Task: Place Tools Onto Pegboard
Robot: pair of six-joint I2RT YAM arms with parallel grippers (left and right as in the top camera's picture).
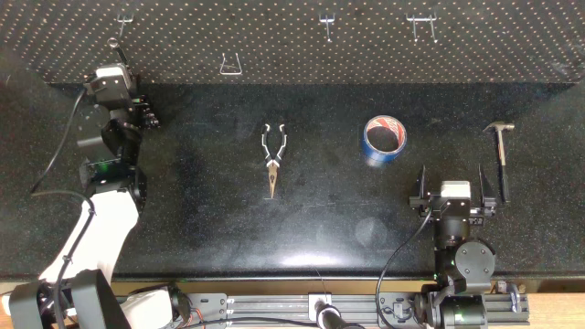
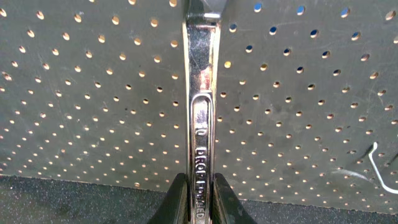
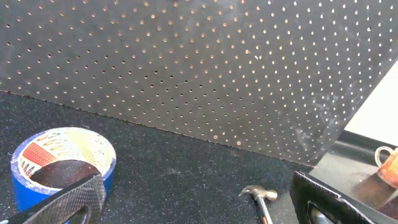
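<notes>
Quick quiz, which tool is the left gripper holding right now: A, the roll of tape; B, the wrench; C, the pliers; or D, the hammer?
B: the left gripper is shut on the chrome wrench, held up against the pegboard, while the pliers, blue tape roll and hammer lie on the table.

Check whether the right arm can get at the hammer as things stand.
Probably yes: the right gripper is open and empty, and the hammer lies flat just beside it with nothing between them.
</notes>
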